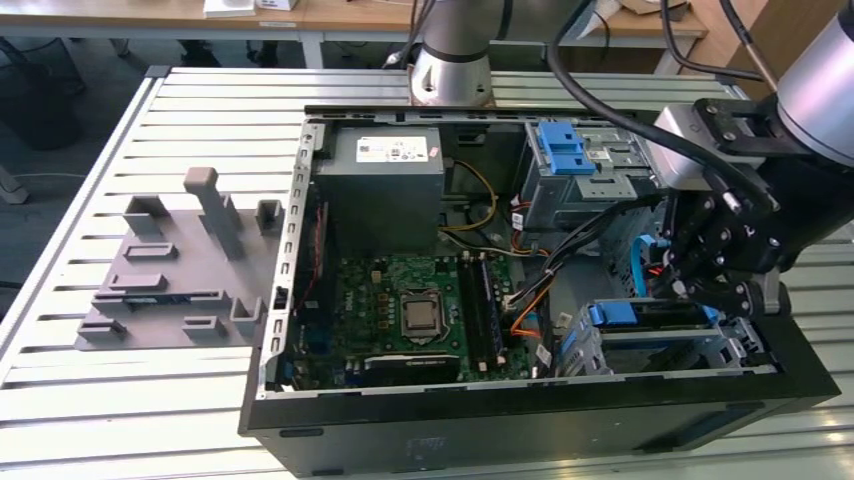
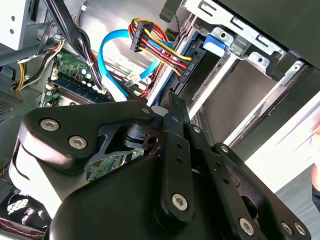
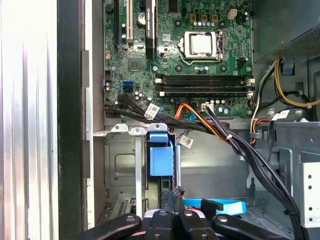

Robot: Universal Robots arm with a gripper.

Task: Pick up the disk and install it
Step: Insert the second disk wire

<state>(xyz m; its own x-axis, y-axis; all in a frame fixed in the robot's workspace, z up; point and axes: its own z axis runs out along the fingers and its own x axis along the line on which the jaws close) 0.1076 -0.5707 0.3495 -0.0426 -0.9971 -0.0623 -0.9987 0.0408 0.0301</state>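
- Now the gripper point(image 1: 714, 270) hangs over the lower drive cage point(image 1: 667, 340) inside the case point(image 1: 534, 400).
- Disk point(image 3: 161, 157) sits upright in that cage, blue tab showing.
- Jaws: shut.
- Judgement: press straight down, clear of the cables point(image 3: 240, 145).

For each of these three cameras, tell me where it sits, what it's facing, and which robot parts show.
Exterior view: off the arm, looking down on the open computer case; arm and tool show.
First wrist view: on the arm, facing the motherboard and blue carrier; tool links show.
Second wrist view: on the arm, facing cables; tool housing shows.
Shared: the motherboard.
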